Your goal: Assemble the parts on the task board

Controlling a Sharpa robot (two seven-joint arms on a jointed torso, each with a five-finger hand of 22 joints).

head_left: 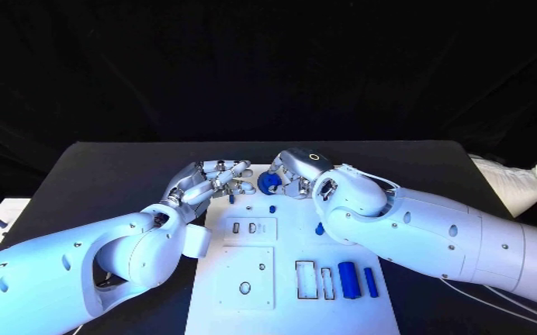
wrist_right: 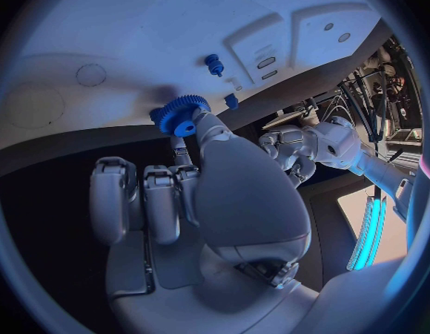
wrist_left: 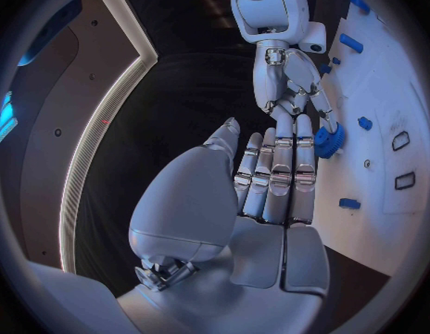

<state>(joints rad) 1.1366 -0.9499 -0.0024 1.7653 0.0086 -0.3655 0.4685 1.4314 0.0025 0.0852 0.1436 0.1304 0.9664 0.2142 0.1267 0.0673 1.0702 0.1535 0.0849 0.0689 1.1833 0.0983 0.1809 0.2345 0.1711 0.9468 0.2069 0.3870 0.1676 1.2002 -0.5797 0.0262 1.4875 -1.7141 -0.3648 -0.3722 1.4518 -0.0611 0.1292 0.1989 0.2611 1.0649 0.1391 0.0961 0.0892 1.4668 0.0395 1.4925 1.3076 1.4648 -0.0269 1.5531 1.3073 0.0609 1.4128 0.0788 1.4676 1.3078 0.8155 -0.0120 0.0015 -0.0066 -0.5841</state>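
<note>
Blue gear (wrist_right: 182, 114) — pinched by right hand (wrist_right: 201, 200) fingers (wrist_right: 207, 130), over task board (wrist_right: 132, 37).

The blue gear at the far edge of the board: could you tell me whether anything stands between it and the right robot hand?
Nothing visible does. The right robot hand already touches the blue gear with its fingertips; the left robot hand sits just beside it.

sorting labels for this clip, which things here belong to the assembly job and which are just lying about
Job:
white plastic task board
blue toothed gear, pinched by the right hand
two blue cylinders
small blue peg
left hand, holding nothing

Lying about:
black table
</note>
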